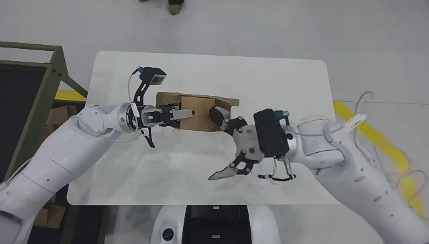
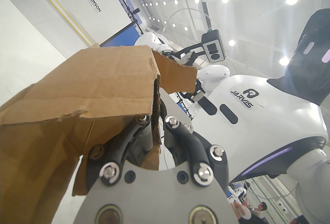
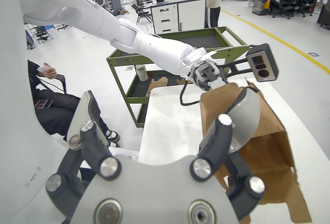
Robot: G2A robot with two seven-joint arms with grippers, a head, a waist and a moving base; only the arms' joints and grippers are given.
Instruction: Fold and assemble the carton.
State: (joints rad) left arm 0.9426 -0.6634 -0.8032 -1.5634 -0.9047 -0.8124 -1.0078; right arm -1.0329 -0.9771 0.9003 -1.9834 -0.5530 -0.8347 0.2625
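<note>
I'm holding the half-opened carton [image 1: 200, 104] at mid-desk, one hand clamping it and the other spread wide.

The brown carton [image 3: 268, 147] is sitting near the middle of the white desk [image 1: 281, 83], its flaps hanging loose and one ragged edge showing in the left wrist view [image 2: 90, 86]. My left hand [image 1: 179, 114] is coming in from the left side and pinching a cardboard wall between its narrowed fingers [image 2: 144, 129]; from the right wrist view I'm seeing that hand [image 3: 210, 78] at the carton's far upper edge. My right hand [image 1: 218, 145] is standing wide: one finger [image 3: 242, 111] is lying against the carton's right end, and the other [image 3: 87, 109] is pointing away over bare desk [image 3: 170, 117]. A green cart [image 1: 40, 90] is standing just beside the desk's left side.
</note>
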